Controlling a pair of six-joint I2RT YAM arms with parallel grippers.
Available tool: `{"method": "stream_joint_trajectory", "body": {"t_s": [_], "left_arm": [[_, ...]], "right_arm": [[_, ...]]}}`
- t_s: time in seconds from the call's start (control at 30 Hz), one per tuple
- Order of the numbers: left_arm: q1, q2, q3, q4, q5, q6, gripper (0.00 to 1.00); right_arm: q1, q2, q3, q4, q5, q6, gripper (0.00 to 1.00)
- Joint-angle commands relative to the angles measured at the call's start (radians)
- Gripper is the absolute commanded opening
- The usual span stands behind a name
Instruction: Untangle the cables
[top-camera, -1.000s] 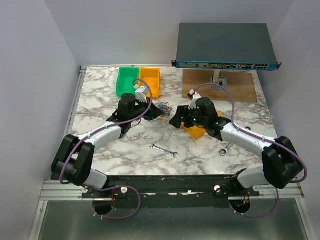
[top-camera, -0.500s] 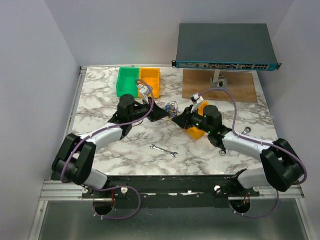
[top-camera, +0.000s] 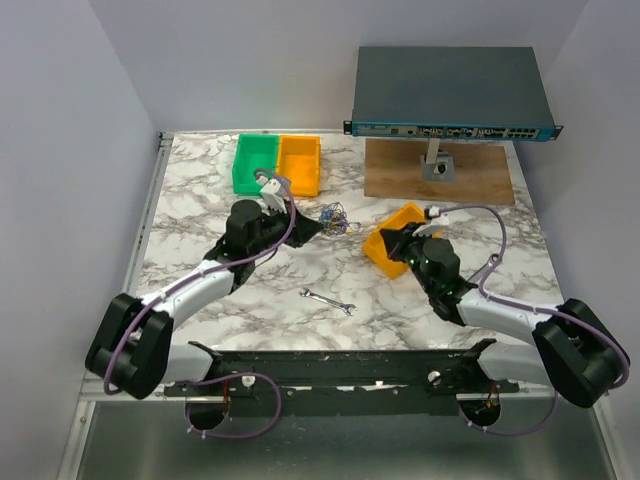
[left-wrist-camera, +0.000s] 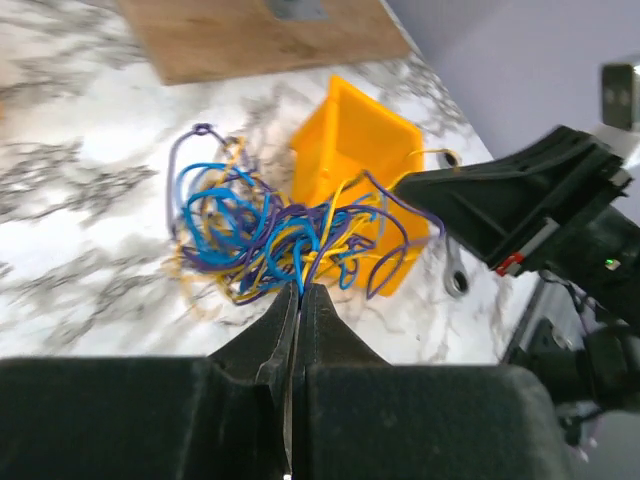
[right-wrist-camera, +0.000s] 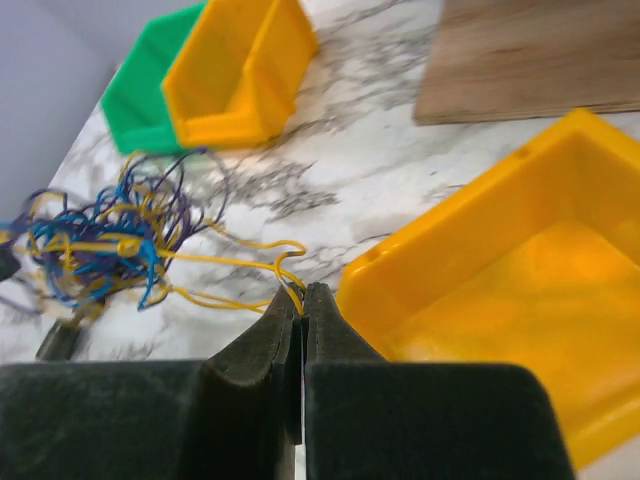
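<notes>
Presently entered, item one: cables (left-wrist-camera: 250, 225). A loose knot of very thin blue, yellow-orange and dark purple strands sits near the middle of the surface (top-camera: 200, 210), between the two tools. Whether all of it rests on the marble cannot be told. The long axis runs left to right in the overhead view, from one tool toward the other. A few yellow-orange strands lead out of the knot's right side, nearly straight, with a small kinked loop at the far end. No free ends can be made out.

Item two: left tool (left-wrist-camera: 298, 290). It is clenched, its tips pinching blue and purple strands at the knot's near-left edge.

Item three: right tool (right-wrist-camera: 302, 300). It is clenched on the kinked end of the yellow-orange strands, beside the near corner of the lone orange bin (right-wrist-camera: 470, 250).

Item four: the lone orange bin stands askew to the surface's edges, just right of the knot.

Item five: a green bin (top-camera: 255, 162) and a second orange bin (top-camera: 300, 163) stand touching side by side at the far left.

Item six: a small wrench (top-camera: 328, 300) lies toward the near edge, well apart from the knot.

Item seven: a wooden board (top-camera: 470, 178) lies at the far right, under a dark network switch (top-camera: 450, 90) raised on a stand.

Setting: the surface is white marble with grey veining. Plain pale walls stand on the left, back and right, and a metal rail runs along the near edge.
</notes>
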Motion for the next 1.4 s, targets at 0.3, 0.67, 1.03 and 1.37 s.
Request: {"method": "stream_joint_trajectory", "body": {"t_s": [0.3,0.67,1.03,1.37], "left_arm": [[0.017,-0.206,-0.113,-0.066,-0.433,0.028,0.0],[0.009,-0.097,-0.052,0.02,-0.159,0.049,0.0],[-0.066,0.02,0.05,0.074,0.135,0.095,0.0],[-0.09,-0.011,0.042,0.052,0.086,0.127,0.0]], "right_arm": [[-0.005,-0.041,-0.038,0.031,0.236,0.028,0.01],[-0.001,0.193,0.061,0.215,-0.575,-0.12,0.7],[-0.001,0.157,0.052,0.191,-0.543,-0.14,0.76],[-0.001,0.141,0.053,0.169,-0.475,-0.127,0.01]]}}
